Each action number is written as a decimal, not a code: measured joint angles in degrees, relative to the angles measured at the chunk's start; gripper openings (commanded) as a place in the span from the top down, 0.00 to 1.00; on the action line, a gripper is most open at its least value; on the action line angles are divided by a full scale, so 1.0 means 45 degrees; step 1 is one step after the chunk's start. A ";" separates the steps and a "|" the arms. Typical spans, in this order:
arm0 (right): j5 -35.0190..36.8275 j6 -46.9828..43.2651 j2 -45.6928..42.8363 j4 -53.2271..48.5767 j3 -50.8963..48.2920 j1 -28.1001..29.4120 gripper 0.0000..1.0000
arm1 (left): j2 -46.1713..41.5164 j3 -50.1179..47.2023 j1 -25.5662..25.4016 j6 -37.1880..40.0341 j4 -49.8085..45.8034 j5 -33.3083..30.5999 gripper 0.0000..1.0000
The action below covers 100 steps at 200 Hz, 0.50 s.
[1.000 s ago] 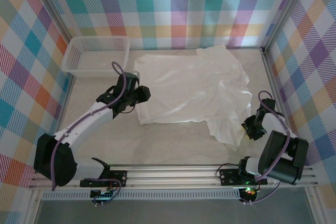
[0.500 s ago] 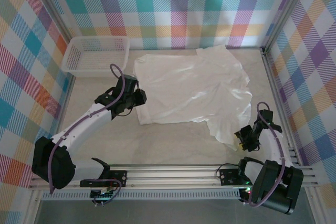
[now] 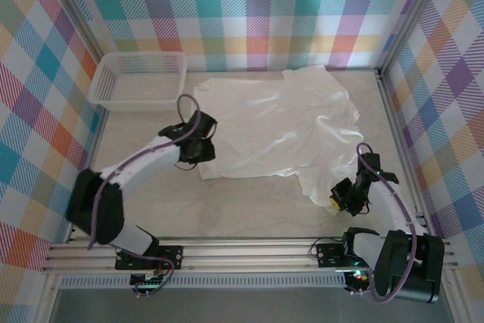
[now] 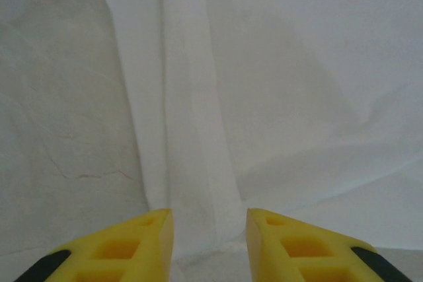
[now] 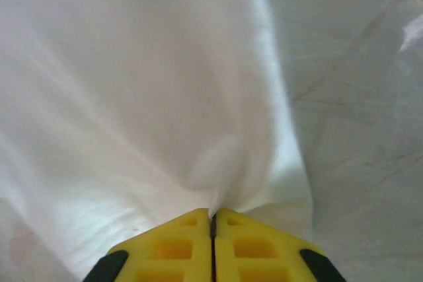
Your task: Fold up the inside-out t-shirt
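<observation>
One grip only: right gripper pinches shirt at 5 o'clock, left gripper straddles its 8 o'clock edge, jaws apart; lifting risks skew.

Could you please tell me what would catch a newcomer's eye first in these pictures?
The white t-shirt spread across the middle of the table stands out first, against plaid walls. The right end effector is shut on a pinch of its near right corner, while the left end effector stands open over its left edge. A white mesh basket sits at the far left corner.
</observation>
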 measured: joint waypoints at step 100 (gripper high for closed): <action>0.1613 -0.1627 0.1729 0.0578 0.4920 0.3585 0.52 | 0.5129 0.3172 -0.2540 0.1005 -0.3939 -0.2633 0.69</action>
